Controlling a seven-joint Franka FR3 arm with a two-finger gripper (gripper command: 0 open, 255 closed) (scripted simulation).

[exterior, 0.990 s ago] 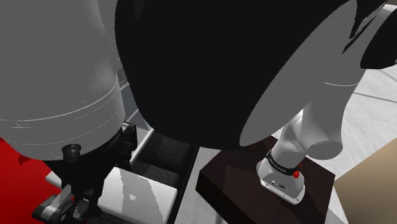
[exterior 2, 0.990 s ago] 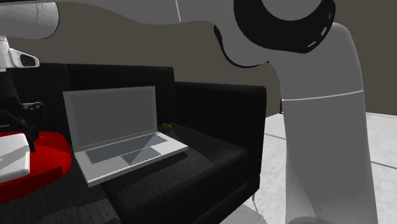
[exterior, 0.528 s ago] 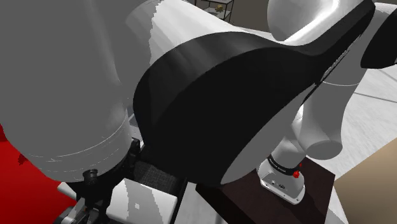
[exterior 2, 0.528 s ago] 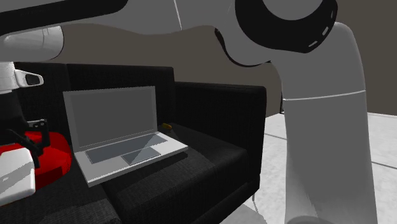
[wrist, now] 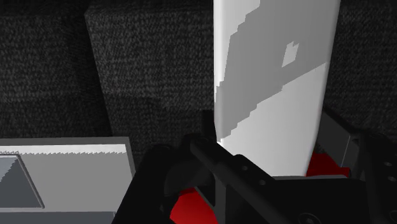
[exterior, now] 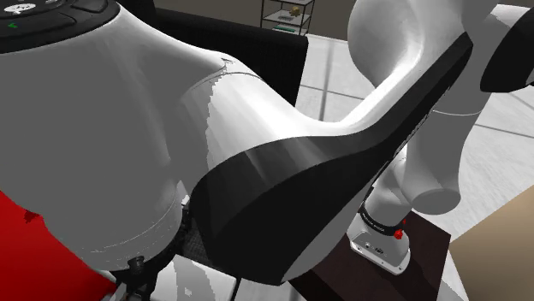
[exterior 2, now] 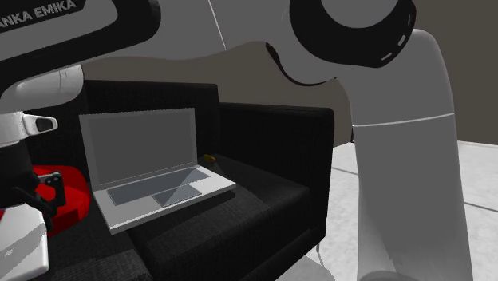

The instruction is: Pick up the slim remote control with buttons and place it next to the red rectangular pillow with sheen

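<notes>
The slim white remote [wrist: 273,95] stands clasped between my gripper's [wrist: 270,156] black fingers. My gripper is shut on it. In the second exterior view the remote [exterior 2: 20,249] hangs under the gripper [exterior 2: 30,203] at that view's left edge, just in front of the red pillow [exterior 2: 70,194]. The pillow lies on the black sofa's [exterior 2: 263,191] seat, and red pillow [wrist: 191,207] also shows right beneath the fingers. In the shoulder view my own arm hides most of the scene, with the red pillow [exterior: 34,252] at the lower left.
An open grey laptop [exterior 2: 152,164] sits on the sofa seat right beside the pillow, its corner [wrist: 63,172] close to the gripper. A small yellowish object [exterior 2: 209,158] lies behind it. The dark stand [exterior: 432,248] is at the shoulder view's lower right, a shelf [exterior: 287,17] far behind.
The hand has come down with the remote still in its grip, sinking toward the sofa seat in front of the red pillow. The arm has swung across the shoulder view.
</notes>
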